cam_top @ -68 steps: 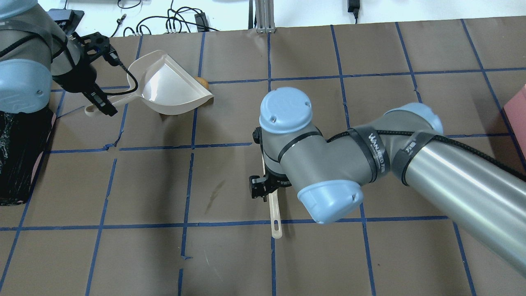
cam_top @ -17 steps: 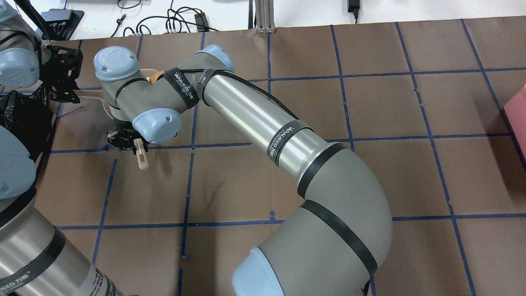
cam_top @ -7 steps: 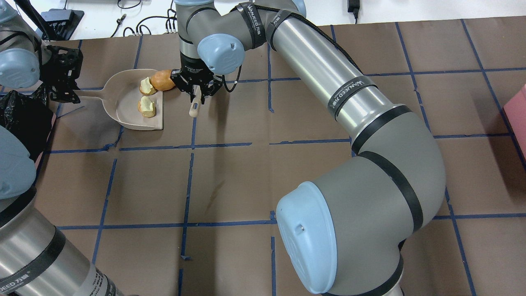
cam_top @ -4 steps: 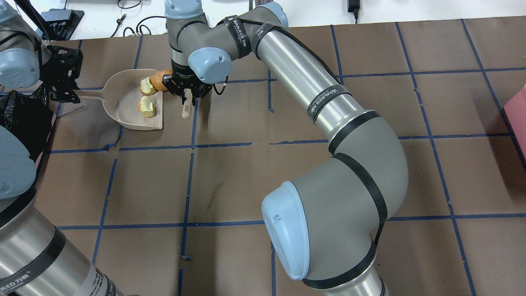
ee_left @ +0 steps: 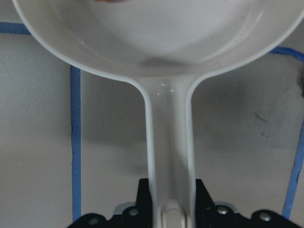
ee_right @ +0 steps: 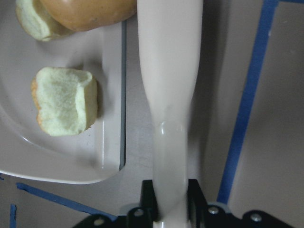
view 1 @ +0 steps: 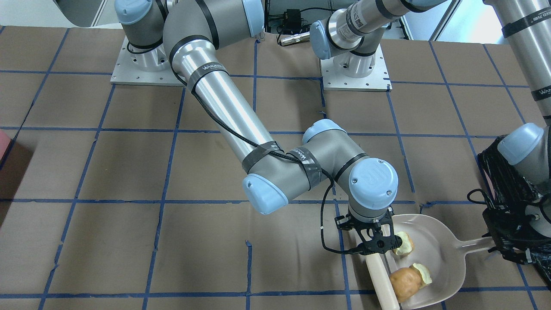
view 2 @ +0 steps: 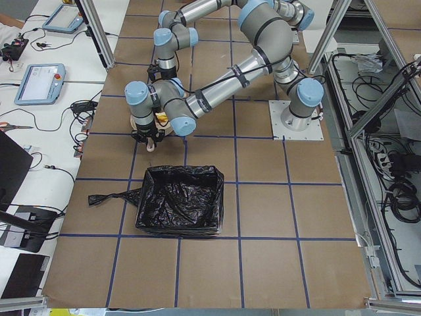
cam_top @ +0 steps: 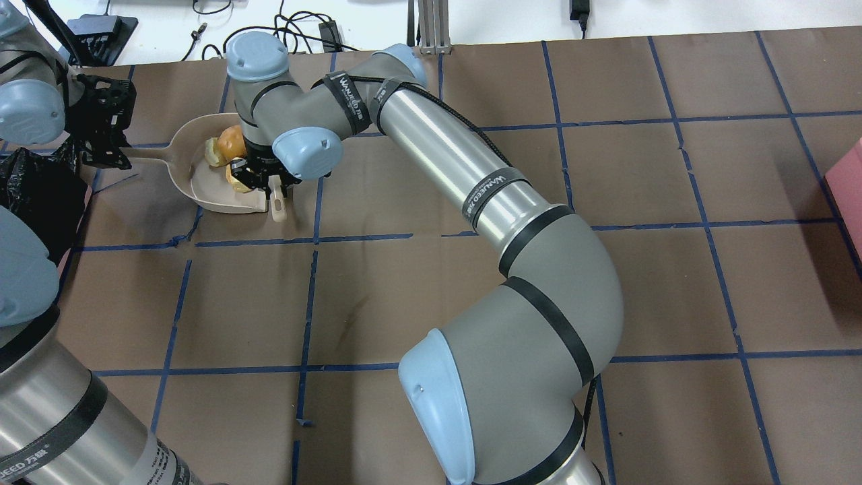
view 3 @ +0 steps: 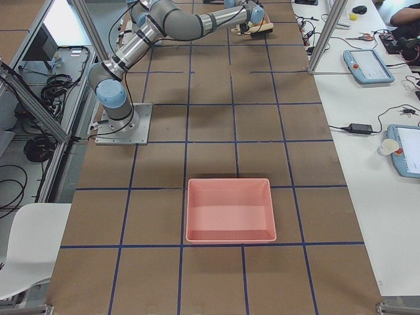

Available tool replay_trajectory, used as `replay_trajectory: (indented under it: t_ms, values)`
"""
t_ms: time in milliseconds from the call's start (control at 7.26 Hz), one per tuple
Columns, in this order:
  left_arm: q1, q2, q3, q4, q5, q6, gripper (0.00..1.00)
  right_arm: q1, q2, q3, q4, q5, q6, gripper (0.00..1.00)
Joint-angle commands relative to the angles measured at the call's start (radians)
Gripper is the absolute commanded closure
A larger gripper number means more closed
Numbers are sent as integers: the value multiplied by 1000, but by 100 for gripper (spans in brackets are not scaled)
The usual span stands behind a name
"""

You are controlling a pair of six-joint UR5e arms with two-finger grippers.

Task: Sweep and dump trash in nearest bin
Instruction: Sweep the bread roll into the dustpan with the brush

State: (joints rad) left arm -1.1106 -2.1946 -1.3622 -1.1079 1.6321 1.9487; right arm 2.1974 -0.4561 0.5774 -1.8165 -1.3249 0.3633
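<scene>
A beige dustpan (cam_top: pixel 199 190) lies on the table at the far left, its mouth toward the middle. My left gripper (cam_top: pixel 101 149) is shut on the dustpan handle (ee_left: pixel 168 156). The orange-brown lump (cam_top: pixel 233 139) and two pale chunks (ee_right: pixel 64 107) (view 1: pixel 424 272) lie inside the pan. My right gripper (cam_top: pixel 268 183) is shut on a beige brush handle (ee_right: pixel 168 95) at the pan's mouth; the brush head is hidden. The black-bagged bin (view 2: pixel 179 201) stands beside the left gripper, also in the overhead view (cam_top: pixel 34 195).
A pink-red box (view 3: pixel 230 210) stands far off at the table's right end; its edge also shows in the overhead view (cam_top: pixel 850 182). The right arm (cam_top: pixel 485 195) stretches across the table's middle. Blue tape lines (cam_top: pixel 310 296) grid the brown table.
My right arm has swept left with the brush and pushed the orange-brown lump from the pan's mouth inside, against a pale chunk. The left gripper and dustpan have moved sideways and down.
</scene>
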Motion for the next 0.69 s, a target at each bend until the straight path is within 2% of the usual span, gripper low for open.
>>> replay_trajectory:
  t_ms: [0,551]
  values:
    - [0,1,0,-1,0,1,95,53,-4,1,-14,7,8,94]
    - [0,4,-15,8,0,2,95,67,-15,13,0,9,17,93]
